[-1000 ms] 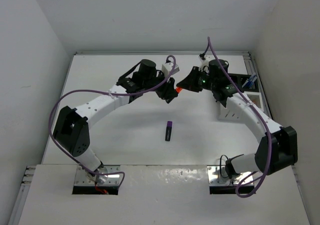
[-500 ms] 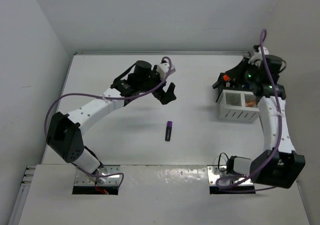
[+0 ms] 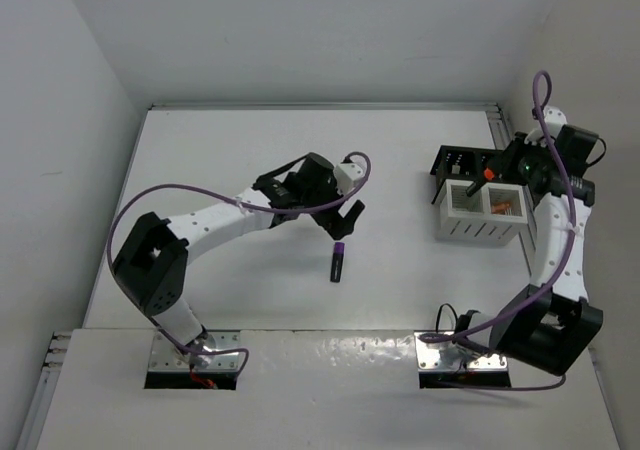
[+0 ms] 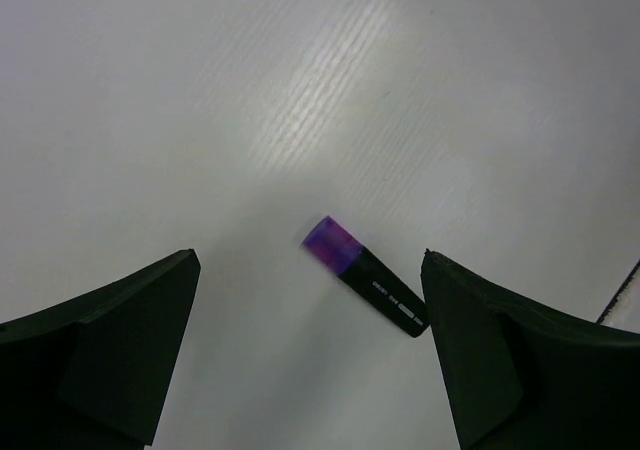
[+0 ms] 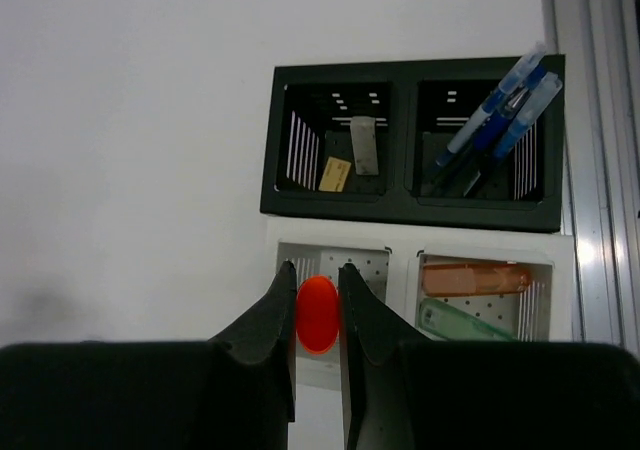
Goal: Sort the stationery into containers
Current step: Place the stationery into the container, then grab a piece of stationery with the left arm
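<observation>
Right arm over the white box, left arm over the loose highlighter

The right gripper (image 5: 317, 270) pinches an orange-tipped highlighter (image 5: 318, 315) above the left compartment of the white slatted box (image 3: 478, 228). The box's right compartment holds an orange highlighter (image 5: 475, 278) and a mint green highlighter (image 5: 465, 322). The black organiser (image 5: 400, 210) touches the box's far edge, and the table's right rail runs just beside both. Well left of the box, on open tabletop, the purple-black highlighter (image 4: 365, 275) lies flat beneath the left gripper (image 3: 345, 220), whose jaws are spread wide.
</observation>
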### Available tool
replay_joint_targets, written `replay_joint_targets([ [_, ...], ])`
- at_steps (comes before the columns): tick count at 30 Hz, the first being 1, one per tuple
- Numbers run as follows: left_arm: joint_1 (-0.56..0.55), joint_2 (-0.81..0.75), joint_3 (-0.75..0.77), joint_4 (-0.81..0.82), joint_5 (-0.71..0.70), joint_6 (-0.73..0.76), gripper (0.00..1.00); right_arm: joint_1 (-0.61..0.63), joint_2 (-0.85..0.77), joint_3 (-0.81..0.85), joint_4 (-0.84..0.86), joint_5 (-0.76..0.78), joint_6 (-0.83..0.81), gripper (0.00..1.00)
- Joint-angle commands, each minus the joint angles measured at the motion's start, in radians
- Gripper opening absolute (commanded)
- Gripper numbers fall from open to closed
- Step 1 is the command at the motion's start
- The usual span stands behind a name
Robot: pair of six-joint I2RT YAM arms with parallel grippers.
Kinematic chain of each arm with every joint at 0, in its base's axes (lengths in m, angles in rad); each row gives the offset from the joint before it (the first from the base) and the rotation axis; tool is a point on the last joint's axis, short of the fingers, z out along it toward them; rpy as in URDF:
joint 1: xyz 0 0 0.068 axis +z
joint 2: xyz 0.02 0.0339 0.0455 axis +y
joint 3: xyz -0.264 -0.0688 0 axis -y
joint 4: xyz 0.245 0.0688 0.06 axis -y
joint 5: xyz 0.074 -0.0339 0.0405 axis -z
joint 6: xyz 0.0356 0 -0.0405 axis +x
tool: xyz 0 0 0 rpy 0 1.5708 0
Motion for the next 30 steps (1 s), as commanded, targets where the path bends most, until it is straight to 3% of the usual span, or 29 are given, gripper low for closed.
replay_joint_targets([
  [1,-0.025,0.031,-0.028,-0.018,-0.139,-0.125,1.0,0.007,0.035,-0.016,0.025,-0.01,-0.046,0.0],
  [2,-0.03,0.034,-0.042,-0.014,-0.157,-0.164,1.0,0.01,0.046,-0.018,0.023,-0.009,-0.065,0.0],
  [4,-0.044,0.049,-0.074,-0.012,-0.205,-0.203,1.0,0.027,0.074,-0.004,-0.006,0.007,-0.092,0.09],
  [5,-0.048,0.055,-0.084,-0.012,-0.214,-0.235,1.0,0.034,0.081,-0.003,-0.033,0.016,-0.108,0.17],
  [6,-0.053,0.063,-0.098,-0.006,-0.246,-0.249,1.0,0.046,0.088,-0.001,-0.044,0.036,-0.14,0.36],
  [7,-0.056,0.066,-0.132,0.017,-0.255,-0.258,1.0,0.05,0.091,-0.003,-0.051,0.042,-0.144,0.47],
  [10,-0.067,0.08,-0.155,0.04,-0.28,-0.289,1.0,0.053,0.076,-0.019,-0.051,0.053,-0.142,0.67],
  [19,-0.094,0.228,-0.085,0.009,-0.236,-0.344,1.0,0.06,0.0,-0.018,-0.072,0.001,-0.091,0.69],
  [27,-0.179,0.247,-0.1,0.042,-0.226,-0.376,0.98,0.059,-0.011,-0.02,-0.09,-0.013,-0.077,0.69],
  [30,-0.197,0.261,-0.094,0.037,-0.239,-0.384,0.86,0.056,-0.017,-0.027,-0.09,-0.021,-0.071,0.69],
])
